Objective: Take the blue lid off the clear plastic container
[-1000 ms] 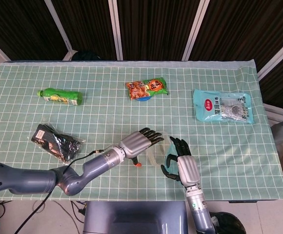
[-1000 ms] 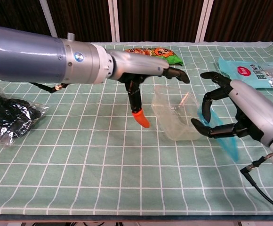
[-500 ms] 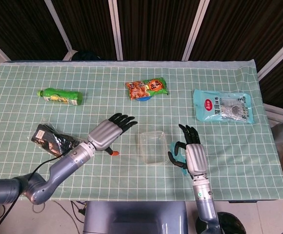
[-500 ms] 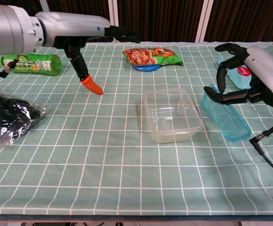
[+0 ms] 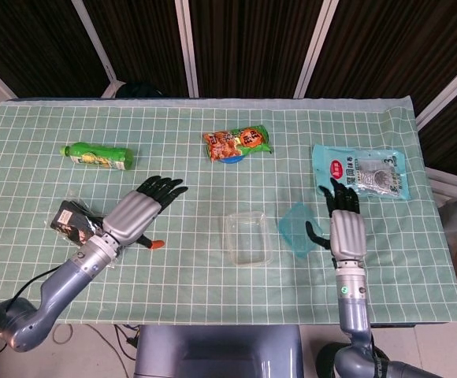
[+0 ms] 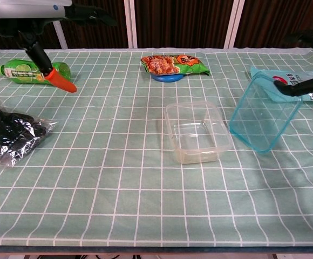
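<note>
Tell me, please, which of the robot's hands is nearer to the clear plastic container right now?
The right hand. It has let go of the tilted blue lid just right of the clear container, while the left hand is well off to the container's left.

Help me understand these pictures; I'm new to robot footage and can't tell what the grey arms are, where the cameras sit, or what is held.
These are two robot arms, each ending in a mechanical hand, steered remotely by a person. One picture looks down from the robot's head, the other looks forward from its chest.

On the green checked tablecloth sits the clear plastic container, open, with its blue lid already off. The right hand has let go of that lid, which is still tilted, one edge low by the cloth. The left hand holds nothing, its fingers spread above the cloth.

Also lying there: a green bottle, an orange snack bag, a light blue packet and a black bundle in clear wrap.
</note>
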